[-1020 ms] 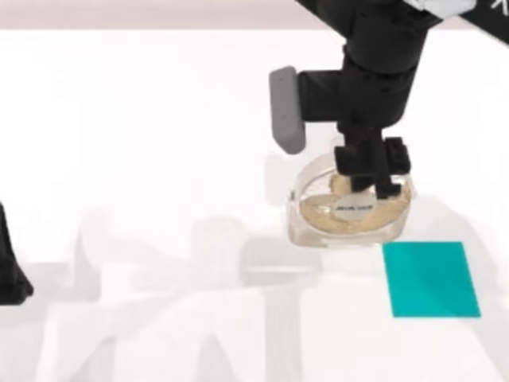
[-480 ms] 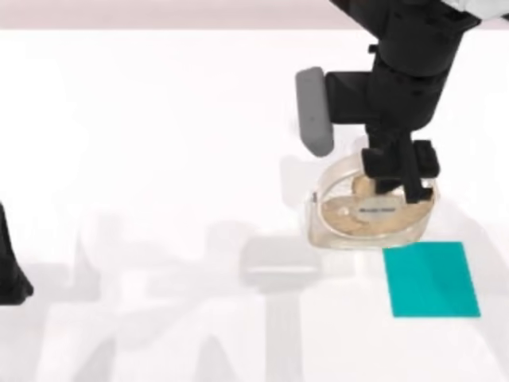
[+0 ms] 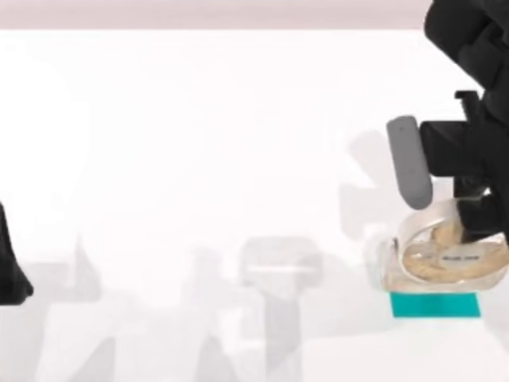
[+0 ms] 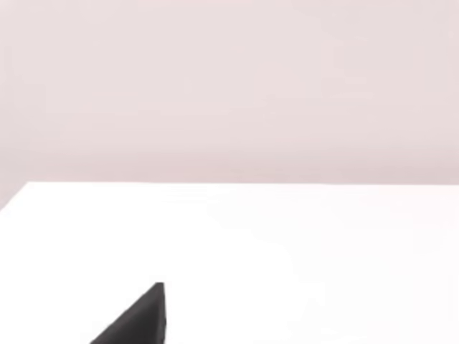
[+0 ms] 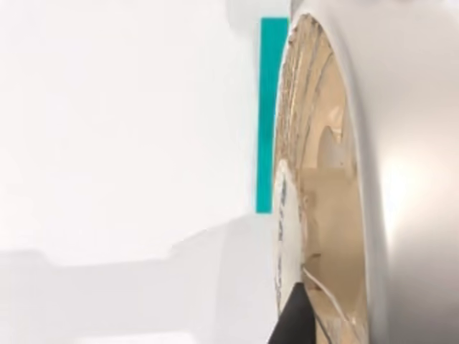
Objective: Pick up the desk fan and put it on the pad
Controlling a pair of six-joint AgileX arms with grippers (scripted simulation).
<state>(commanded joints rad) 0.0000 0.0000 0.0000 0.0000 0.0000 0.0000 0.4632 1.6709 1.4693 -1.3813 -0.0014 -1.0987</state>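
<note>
My right gripper (image 3: 479,224) is shut on the ring frame of the desk fan (image 3: 445,259), which hangs at the table's right side with its tan blades and pale centre label facing up. The fan covers the far part of the teal pad (image 3: 435,305), so only the pad's near strip shows. In the right wrist view the fan (image 5: 337,179) fills one side, one dark fingertip (image 5: 294,319) lies against its grille, and a strip of the pad (image 5: 272,107) shows beside it. The other finger is hidden behind the fan.
My left arm (image 3: 9,274) stays parked at the table's left edge. In its wrist view one dark fingertip (image 4: 140,322) shows over the bare white table (image 4: 287,244), with nothing against it. A grey block (image 3: 409,162) juts out from the right arm.
The right arm has carried the fan to the right and towards the near side. The fan was left of the pad's far corner; now it is over the pad and hides most of it.
</note>
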